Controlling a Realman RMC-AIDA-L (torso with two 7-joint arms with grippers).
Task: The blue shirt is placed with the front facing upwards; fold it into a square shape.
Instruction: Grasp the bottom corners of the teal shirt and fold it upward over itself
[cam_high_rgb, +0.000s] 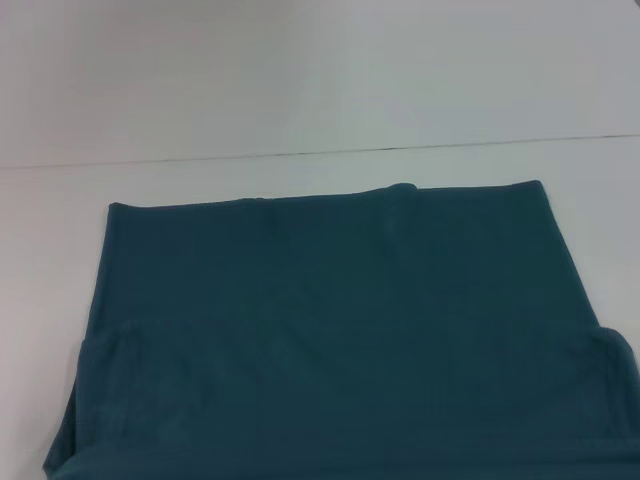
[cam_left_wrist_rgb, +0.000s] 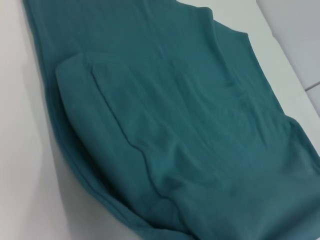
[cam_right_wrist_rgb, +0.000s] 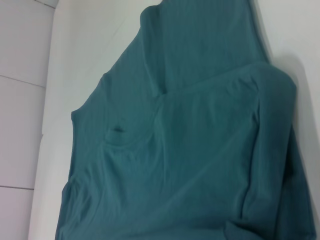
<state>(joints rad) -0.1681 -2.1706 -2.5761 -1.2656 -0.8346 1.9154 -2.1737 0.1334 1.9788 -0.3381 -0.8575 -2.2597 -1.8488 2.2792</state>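
Note:
The blue shirt (cam_high_rgb: 330, 320) lies on the white table (cam_high_rgb: 300, 100) with its near end held up by both grippers, plain teal side up, reaching from mid-table to the near edge of the head view. Its far edge is a straight fold; near the front, both sleeves are folded inward over the body. The left wrist view shows the shirt (cam_left_wrist_rgb: 175, 130) with a sleeve layer and seam on top. The right wrist view shows the shirt (cam_right_wrist_rgb: 185, 150) with a folded layer and a small dark mark. No lettering or collar shows. Neither gripper appears in any view.
Bare white table surface stretches beyond the shirt's far edge to a dark seam line (cam_high_rgb: 330, 152) across the back. White strips of table flank the shirt on both sides.

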